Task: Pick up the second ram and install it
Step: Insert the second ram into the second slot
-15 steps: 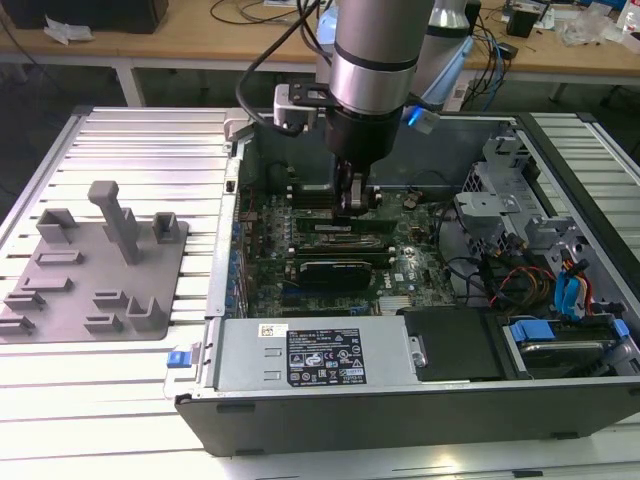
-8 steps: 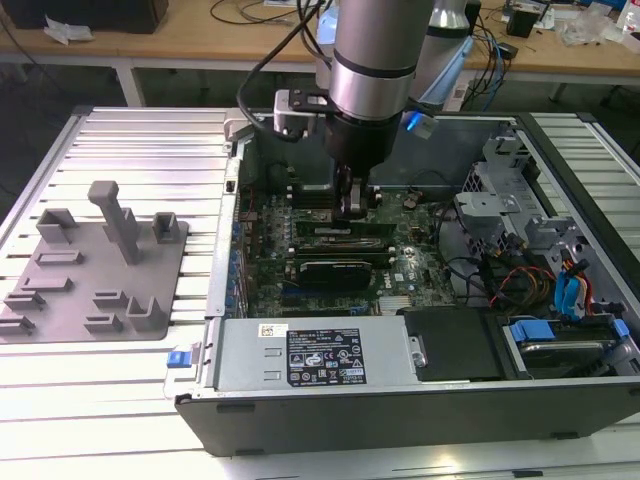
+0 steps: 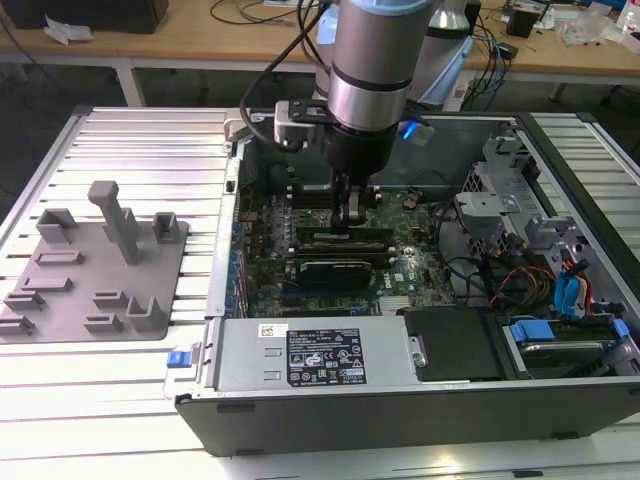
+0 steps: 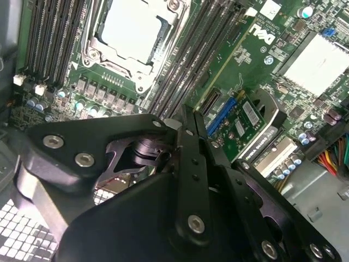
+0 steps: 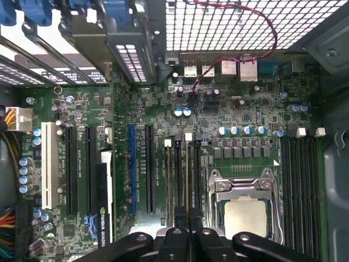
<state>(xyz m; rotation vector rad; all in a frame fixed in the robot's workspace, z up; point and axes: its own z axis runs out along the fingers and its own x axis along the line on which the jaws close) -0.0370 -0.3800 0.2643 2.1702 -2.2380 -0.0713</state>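
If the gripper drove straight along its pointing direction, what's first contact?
Most likely the black memory slots beside the CPU socket: the gripper points down right over them. How much gap is left, I cannot tell.

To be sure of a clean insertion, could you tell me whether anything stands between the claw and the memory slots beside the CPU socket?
Nothing visible does. The claw hangs over the black slots next to the CPU socket, with no cable or part between them.

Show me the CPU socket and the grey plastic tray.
CPU socket [image 5: 245, 215]: first wrist view, on the processor's metal lid.
grey plastic tray [image 3: 80, 278]: exterior view, on its bare flat base.
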